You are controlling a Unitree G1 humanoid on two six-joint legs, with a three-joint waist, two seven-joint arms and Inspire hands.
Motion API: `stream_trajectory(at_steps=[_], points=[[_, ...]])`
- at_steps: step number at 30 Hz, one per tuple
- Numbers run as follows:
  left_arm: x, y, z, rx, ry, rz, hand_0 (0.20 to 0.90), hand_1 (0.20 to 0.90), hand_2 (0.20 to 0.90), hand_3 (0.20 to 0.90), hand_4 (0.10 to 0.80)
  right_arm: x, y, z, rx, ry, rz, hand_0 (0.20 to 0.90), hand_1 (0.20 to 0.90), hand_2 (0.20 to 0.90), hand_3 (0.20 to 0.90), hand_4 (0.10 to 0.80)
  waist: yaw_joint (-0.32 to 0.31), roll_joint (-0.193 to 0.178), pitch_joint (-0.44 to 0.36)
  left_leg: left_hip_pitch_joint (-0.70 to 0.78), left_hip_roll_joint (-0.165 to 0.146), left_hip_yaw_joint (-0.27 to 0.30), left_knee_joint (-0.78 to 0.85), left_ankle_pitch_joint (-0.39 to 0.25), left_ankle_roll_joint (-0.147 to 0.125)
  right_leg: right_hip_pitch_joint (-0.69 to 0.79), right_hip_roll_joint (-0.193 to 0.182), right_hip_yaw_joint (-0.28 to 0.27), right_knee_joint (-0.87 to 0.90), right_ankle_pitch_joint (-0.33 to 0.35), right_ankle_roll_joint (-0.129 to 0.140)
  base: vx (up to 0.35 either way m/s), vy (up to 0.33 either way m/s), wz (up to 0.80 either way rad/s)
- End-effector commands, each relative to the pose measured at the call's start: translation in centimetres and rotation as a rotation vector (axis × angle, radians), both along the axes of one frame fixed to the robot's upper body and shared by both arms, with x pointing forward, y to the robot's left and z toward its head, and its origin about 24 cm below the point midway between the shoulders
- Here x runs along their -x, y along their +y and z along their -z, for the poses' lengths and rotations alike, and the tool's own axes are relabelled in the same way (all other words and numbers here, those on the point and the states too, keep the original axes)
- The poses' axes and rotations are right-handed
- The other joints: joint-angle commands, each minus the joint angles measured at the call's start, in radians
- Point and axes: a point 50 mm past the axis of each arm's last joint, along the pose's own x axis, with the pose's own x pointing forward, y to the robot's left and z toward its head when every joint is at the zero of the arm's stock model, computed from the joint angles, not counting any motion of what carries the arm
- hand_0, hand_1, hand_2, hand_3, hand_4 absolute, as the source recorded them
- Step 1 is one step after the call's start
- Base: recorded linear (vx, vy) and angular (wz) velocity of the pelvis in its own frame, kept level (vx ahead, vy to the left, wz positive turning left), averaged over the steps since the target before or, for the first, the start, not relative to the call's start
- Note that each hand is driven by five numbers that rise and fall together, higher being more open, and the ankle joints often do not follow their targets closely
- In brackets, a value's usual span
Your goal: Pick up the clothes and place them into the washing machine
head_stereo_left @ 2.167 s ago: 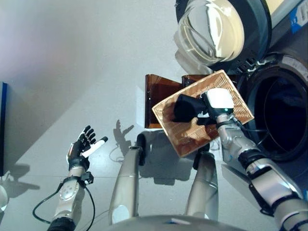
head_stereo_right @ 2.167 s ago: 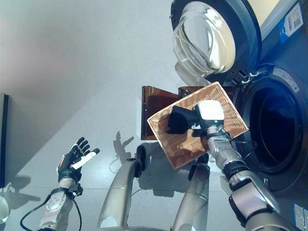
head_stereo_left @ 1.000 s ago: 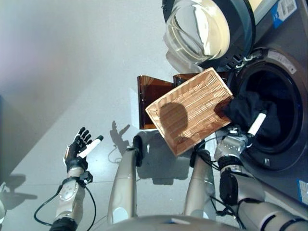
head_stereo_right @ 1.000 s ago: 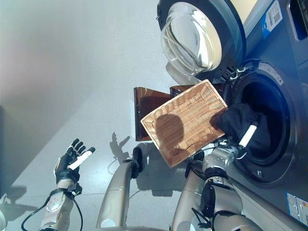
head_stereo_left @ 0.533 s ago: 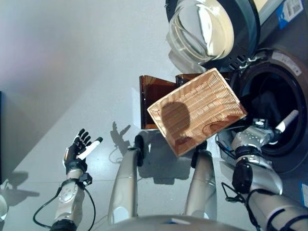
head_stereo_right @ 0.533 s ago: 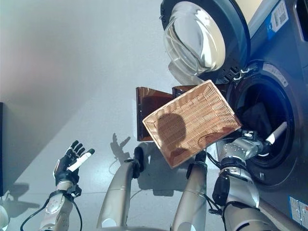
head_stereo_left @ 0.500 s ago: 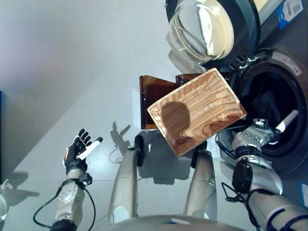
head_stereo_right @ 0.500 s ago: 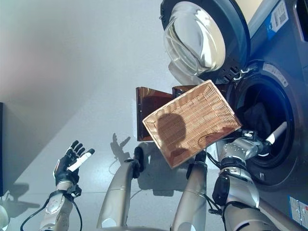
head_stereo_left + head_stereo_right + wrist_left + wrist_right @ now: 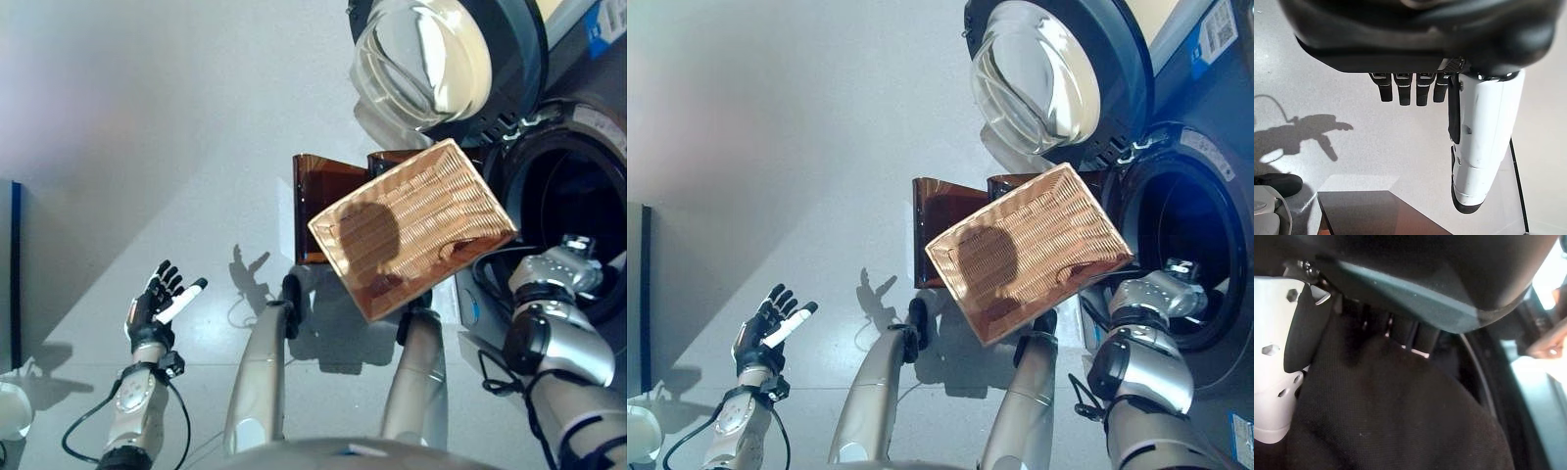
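Observation:
The wicker basket (image 9: pixel 416 240) sits tilted on the dark brown box (image 9: pixel 318 196) beside the washing machine and holds no clothes. The machine's round door (image 9: pixel 431 59) stands open above the dark drum opening (image 9: pixel 1176 230). My right arm reaches into the drum, its wrist (image 9: pixel 566 259) at the rim. In the right wrist view my right hand (image 9: pixel 1276 382) grips a black cloth (image 9: pixel 1391 416) inside the drum. My left hand (image 9: pixel 157 304) hangs open and empty over the floor at the lower left, and it also shows in the left wrist view (image 9: pixel 1484 142).
The washing machine's dark front (image 9: pixel 1215 88) fills the right side. A dark panel (image 9: pixel 15 255) stands at the far left edge, with a white object (image 9: pixel 12 411) at the lower left corner. Grey floor (image 9: pixel 147 147) lies open to the left.
My right hand lifted the black cloth from the basket, carried it right into the drum and has gone deeper in. The basket now has no cloth. The left hand stayed put.

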Motion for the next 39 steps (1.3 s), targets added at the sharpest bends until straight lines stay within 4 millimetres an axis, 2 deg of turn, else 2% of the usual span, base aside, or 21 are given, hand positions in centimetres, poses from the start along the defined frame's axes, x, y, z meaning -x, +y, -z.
stream_trajectory(at_steps=[1,7,13,14,15,16,31,35,37,39], points=[[1.1,3.3,-1.8,-0.086,-0.057,-0.074,0.9,0.9,0.9,0.9,0.8,4.6,-5.2,-6.3,0.291,-0.014,0.277,0.2,0.2,0.2,0.2,0.3,-0.026,0.009,-0.066,0.06,0.042,-0.057,-0.031,-0.011,-0.078,0.007,0.002,0.039,-0.02,0.094,-0.001,0.0,0.0,0.0],[1.0,3.4,-1.8,-0.089,-0.058,-0.086,0.9,0.9,0.9,0.9,0.8,5.3,-5.3,-6.0,0.269,-0.028,0.334,0.2,0.2,0.2,0.2,0.3,-0.033,0.003,-0.071,0.057,0.042,-0.055,-0.027,-0.013,-0.078,0.005,0.007,0.043,-0.013,0.089,-0.004,0.0,0.0,0.0],[0.9,3.6,-2.0,-0.099,-0.065,-0.099,0.9,0.9,0.9,0.9,0.8,4.9,-4.8,-5.1,0.251,-0.001,0.308,0.2,0.2,0.2,0.2,0.3,-0.032,0.001,-0.072,0.058,0.045,-0.054,-0.029,-0.014,-0.079,0.004,0.012,0.043,-0.014,0.089,-0.006,0.0,0.0,0.0],[0.9,3.6,-2.0,-0.098,-0.066,-0.099,0.9,0.9,0.9,0.9,0.8,4.8,-4.6,-4.9,0.251,0.006,0.3,0.604,0.604,0.604,0.604,0.588,-0.032,0.001,-0.072,0.057,0.045,-0.055,-0.028,-0.014,-0.078,0.005,0.012,0.043,-0.014,0.09,-0.006,0.0,0.0,0.0],[1.0,3.6,-2.0,-0.098,-0.066,-0.099,0.9,0.9,0.9,0.9,0.8,4.7,-4.6,-4.9,0.247,0.008,0.293,0.862,0.862,0.862,0.862,0.773,-0.031,0.001,-0.072,0.056,0.045,-0.056,-0.028,-0.014,-0.078,0.005,0.014,0.043,-0.013,0.089,-0.007,-0.011,-0.005,-0.03],[0.9,3.6,-2.0,-0.096,-0.068,-0.101,0.9,0.9,0.9,0.9,0.8,4.5,-4.4,-4.7,0.245,0.006,0.29,0.9,0.9,0.9,0.9,0.8,-0.031,0.002,-0.071,0.056,0.045,-0.056,-0.028,-0.013,-0.078,0.004,0.015,0.043,-0.013,0.089,-0.007,-0.008,0.0,-0.04],[1.0,3.8,-2.1,-0.103,-0.07,-0.104,0.9,0.9,0.9,0.9,0.8,3.4,-3.5,-4.4,0.284,0.047,0.205,0.9,0.9,0.9,0.9,0.8,-0.031,-0.007,-0.066,0.056,0.046,-0.053,-0.029,-0.008,-0.075,0.013,0.016,0.038,-0.023,0.096,-0.007,-0.001,0.0,0.0],[0.8,3.7,-2.3,-0.11,-0.082,-0.089,0.9,0.9,0.9,0.9,0.8,3.0,-3.4,-3.1,0.318,0.168,0.096,0.9,0.9,0.9,0.9,0.8,-0.031,-0.012,-0.063,0.056,0.045,-0.053,-0.026,-0.008,-0.074,0.013,0.014,0.038,-0.024,0.101,-0.006,0.0,0.0,0.0],[0.6,3.8,-2.5,-0.121,-0.085,-0.067,0.9,0.9,0.9,0.9,0.8,2.0,-3.2,-2.1,0.457,0.419,-0.13,0.9,0.9,0.9,0.9,0.8,-0.027,-0.021,-0.058,0.056,0.045,-0.052,-0.026,-0.003,-0.075,0.014,0.012,0.039,-0.031,0.111,-0.005,-0.039,0.002,0.01],[0.4,3.8,-2.6,-0.123,-0.087,-0.046,0.9,0.9,0.9,0.9,0.8,1.3,-2.8,-1.6,0.539,0.538,-0.249,0.9,0.9,0.9,0.9,0.8,-0.025,-0.024,-0.052,0.056,0.047,-0.049,-0.028,0.001,-0.075,0.013,0.01,0.038,-0.035,0.118,-0.005,-0.041,-0.004,0.03]])
